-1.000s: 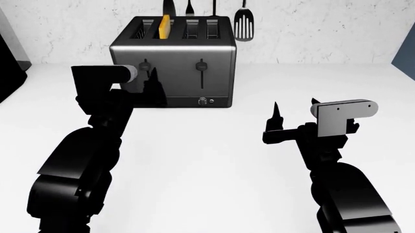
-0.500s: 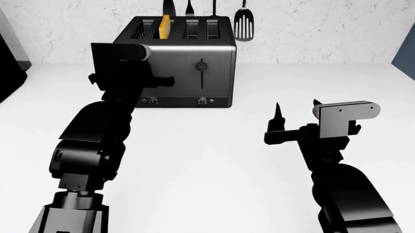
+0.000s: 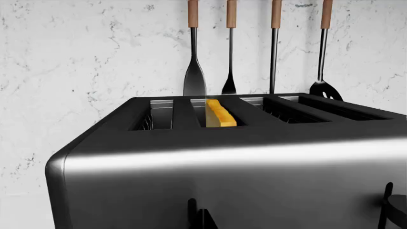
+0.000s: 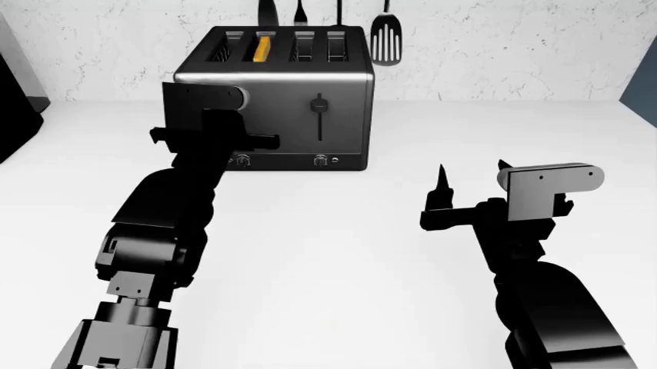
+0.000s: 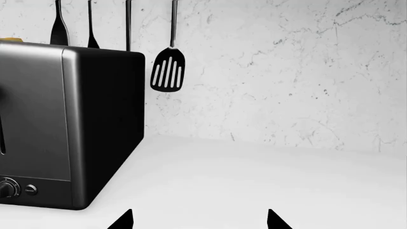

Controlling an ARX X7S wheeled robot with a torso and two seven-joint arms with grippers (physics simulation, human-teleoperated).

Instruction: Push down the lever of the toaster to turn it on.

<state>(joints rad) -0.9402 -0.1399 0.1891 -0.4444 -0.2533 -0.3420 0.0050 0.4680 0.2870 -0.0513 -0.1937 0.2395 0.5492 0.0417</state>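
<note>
Currently: left gripper [image 4: 241, 134] against the toaster [image 4: 308, 100] front, lever hidden behind it.
Jaw opening cannot be told. Recommend straight downward pressure, no sideways drift; right gripper [image 4: 472, 181] open, empty, well apart.

Toaster [image 4: 308, 108] on white counter [image 4: 339, 246]

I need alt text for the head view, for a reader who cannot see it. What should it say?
The left gripper is raised against the front of the toaster, hiding its left-hand lever. The right gripper hangs open over the white counter, apart from the toaster. A yellow slice sits in one slot, with utensils hanging on the wall behind.
</note>
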